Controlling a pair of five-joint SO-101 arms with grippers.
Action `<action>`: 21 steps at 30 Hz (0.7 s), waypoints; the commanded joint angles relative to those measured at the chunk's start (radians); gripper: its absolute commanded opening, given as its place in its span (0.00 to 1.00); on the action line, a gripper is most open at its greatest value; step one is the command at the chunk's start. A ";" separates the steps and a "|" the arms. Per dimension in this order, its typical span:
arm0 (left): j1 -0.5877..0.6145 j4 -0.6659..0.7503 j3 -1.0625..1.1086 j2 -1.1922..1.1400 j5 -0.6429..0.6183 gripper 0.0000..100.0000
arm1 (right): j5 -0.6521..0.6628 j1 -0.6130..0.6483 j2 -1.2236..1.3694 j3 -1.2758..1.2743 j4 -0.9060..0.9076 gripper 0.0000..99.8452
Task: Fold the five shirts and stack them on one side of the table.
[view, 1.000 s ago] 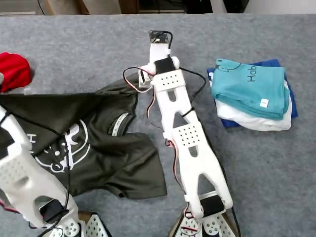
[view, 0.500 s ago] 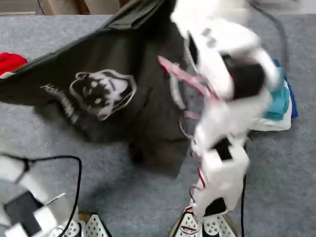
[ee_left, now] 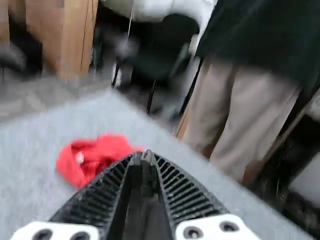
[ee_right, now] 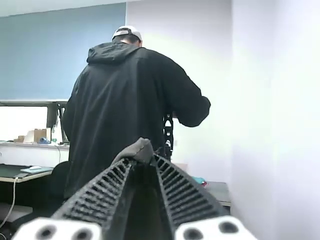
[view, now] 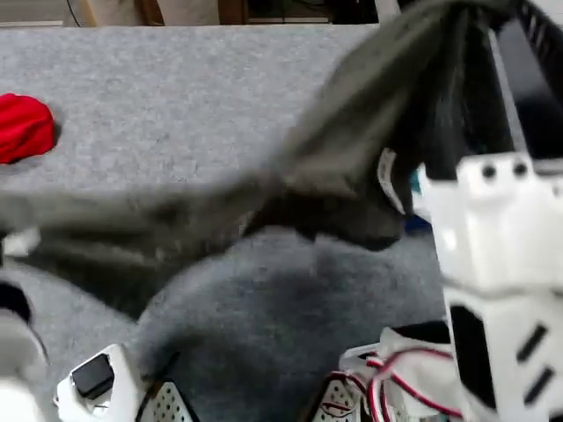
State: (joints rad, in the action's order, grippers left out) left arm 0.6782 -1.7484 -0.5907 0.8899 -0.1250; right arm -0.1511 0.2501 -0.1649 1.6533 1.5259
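A grey felt-covered table [view: 176, 88] fills the high view, with wooden furniture along its far edge; a crumpled red shirt [view: 22, 127] lies on it near the far left edge, well apart from everything else. The dark shirt [view: 352, 167] is up off the table, stretched in the air as a long blurred band that runs from the low left side up to the far right corner; its shadow lies across the near middle of the felt; the collar hangs open on the right part of the band, and a sliver of teal cloth [view: 413, 182] shows just beside it, the rest hidden behind the shirt and the right arm [view: 493, 264], which stands tall and close to the camera on the right. The right gripper [ee_right: 141, 152] is raised high, looking out at the room's walls; its ribbed jaws are pressed together, with a small nub of the dark shirt pinched at their tips. The left gripper [ee_left: 145, 159] is raised well above the table, its jaws likewise closed to a point with dark fabric caught between them; the red shirt lies on the felt just beyond its tips.
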 commanded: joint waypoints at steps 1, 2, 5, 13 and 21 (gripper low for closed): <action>0.005 -0.012 0.009 0.051 0.012 0.02 | 0.014 -0.015 -0.031 0.007 0.051 0.00; 0.005 -0.011 0.008 0.065 0.012 0.02 | 0.014 -0.015 -0.041 0.007 0.064 0.00; 0.005 -0.011 0.008 0.099 0.012 0.02 | 0.014 -0.015 -0.064 0.007 0.110 0.00; 0.003 -0.011 0.017 0.137 0.052 0.02 | 0.014 -0.010 -0.041 -0.067 0.178 0.00; 0.003 0.216 0.350 0.031 0.044 0.02 | 0.014 0.041 0.124 -0.298 0.075 0.00</action>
State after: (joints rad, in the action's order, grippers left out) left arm 0.6782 -1.6763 -0.3928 0.9851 -0.0821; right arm -0.1435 0.2716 -0.0944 1.4139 1.6778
